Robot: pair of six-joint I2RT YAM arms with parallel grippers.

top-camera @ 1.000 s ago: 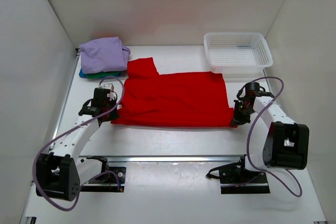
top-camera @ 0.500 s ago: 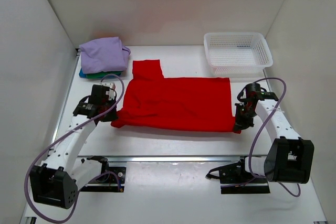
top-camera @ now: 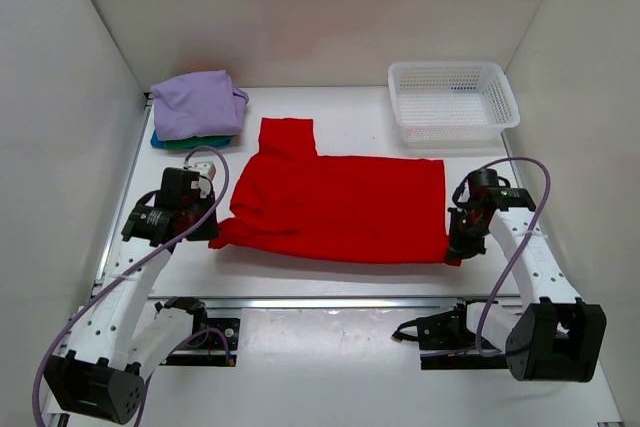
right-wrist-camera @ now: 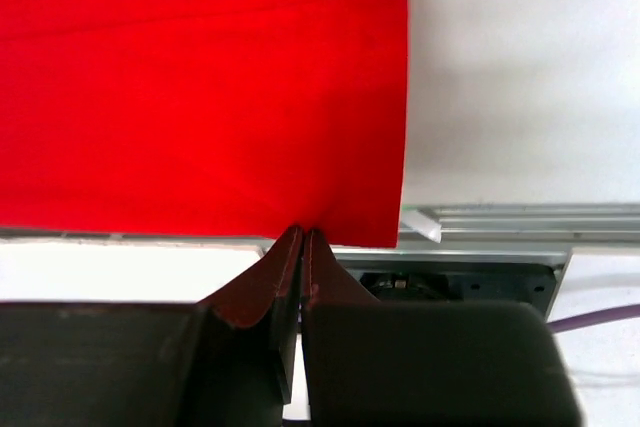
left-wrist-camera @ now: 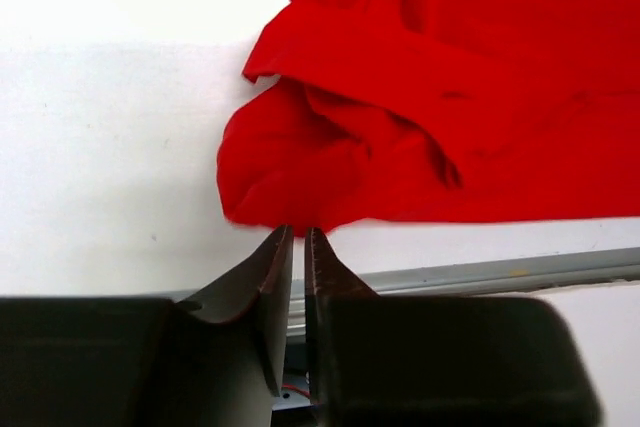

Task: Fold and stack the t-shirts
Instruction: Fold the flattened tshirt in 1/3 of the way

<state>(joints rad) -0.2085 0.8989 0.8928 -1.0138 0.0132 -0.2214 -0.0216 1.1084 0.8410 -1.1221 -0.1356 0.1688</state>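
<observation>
Near the tabletop's front edge, the left gripper (top-camera: pixel 212 236) is slightly open at one near corner of the red t-shirt (top-camera: pixel 340 202) and the right gripper is pinched closed on the other. The shirt lies spread across the middle of the white table (top-camera: pixel 330 275).

The cloth looks light, soft and limp. It is bunched by the left corner and flat by the right, so it will likely sag and wrinkle unless held at both hem corners and kept stretched.

One sleeve (top-camera: pixel 287 135) points toward the far edge. In the far left corner, a folded lavender t-shirt (top-camera: pixel 198 104) tops teal and green ones (top-camera: pixel 192 143). A white mesh basket (top-camera: pixel 455 130) sits in the far right corner, apart from the shirt and seemingly not in the way.
</observation>
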